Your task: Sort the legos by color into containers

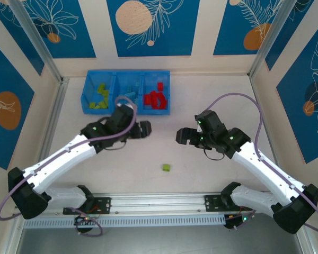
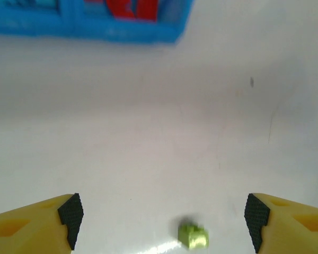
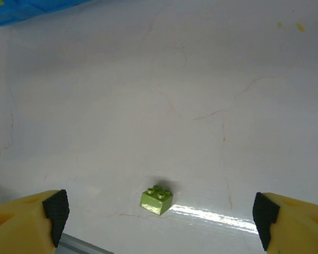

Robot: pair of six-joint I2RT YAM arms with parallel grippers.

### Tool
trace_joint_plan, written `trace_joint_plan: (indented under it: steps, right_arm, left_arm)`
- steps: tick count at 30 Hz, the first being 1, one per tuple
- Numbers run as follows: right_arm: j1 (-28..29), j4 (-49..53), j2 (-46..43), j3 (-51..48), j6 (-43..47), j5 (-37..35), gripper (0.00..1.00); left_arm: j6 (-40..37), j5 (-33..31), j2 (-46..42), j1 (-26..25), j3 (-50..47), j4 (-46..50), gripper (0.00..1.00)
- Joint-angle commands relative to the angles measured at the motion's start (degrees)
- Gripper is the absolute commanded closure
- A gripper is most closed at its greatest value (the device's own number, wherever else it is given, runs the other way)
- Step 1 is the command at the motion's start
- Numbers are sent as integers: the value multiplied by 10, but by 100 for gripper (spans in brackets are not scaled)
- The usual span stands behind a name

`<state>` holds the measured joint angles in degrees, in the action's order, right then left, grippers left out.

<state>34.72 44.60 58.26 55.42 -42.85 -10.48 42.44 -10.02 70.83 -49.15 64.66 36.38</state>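
One lime green lego (image 1: 166, 168) lies alone on the white table, toward the near edge between the arms; it also sits low in the left wrist view (image 2: 193, 236) and the right wrist view (image 3: 156, 200). The blue bin's three containers (image 1: 126, 110) stand at the back: green legos (image 1: 101, 95) on the left, light blue legos (image 1: 130, 90) in the middle, red legos (image 1: 156, 98) on the right. My left gripper (image 1: 144, 129) hangs open just in front of the bin, empty. My right gripper (image 1: 181, 136) is open too, empty, facing the left one above the loose lego.
Metal frame rails (image 1: 53, 106) run along the left side and a rail (image 1: 159, 203) along the near edge. Patterned blue and cream walls close in the back and sides. Purple cables (image 1: 238, 100) loop off each arm.
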Motion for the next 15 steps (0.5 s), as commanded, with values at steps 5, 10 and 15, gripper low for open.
trace_joint_plan:
  steps: [5, 10, 15]
  right_arm:
    - [-43, 22, -37, -30, 0, 36, 8]
    - [-58, 18, -45, -36, 1, 50, 8]
    - [-64, 21, -47, -42, 4, 55, 8]
  left_arm:
    - [65, -28, 119, -150, -10, 17, 9]
    - [74, -49, 225, -192, 22, 2, 8]
    - [66, -39, 306, -195, 50, -15, 12]
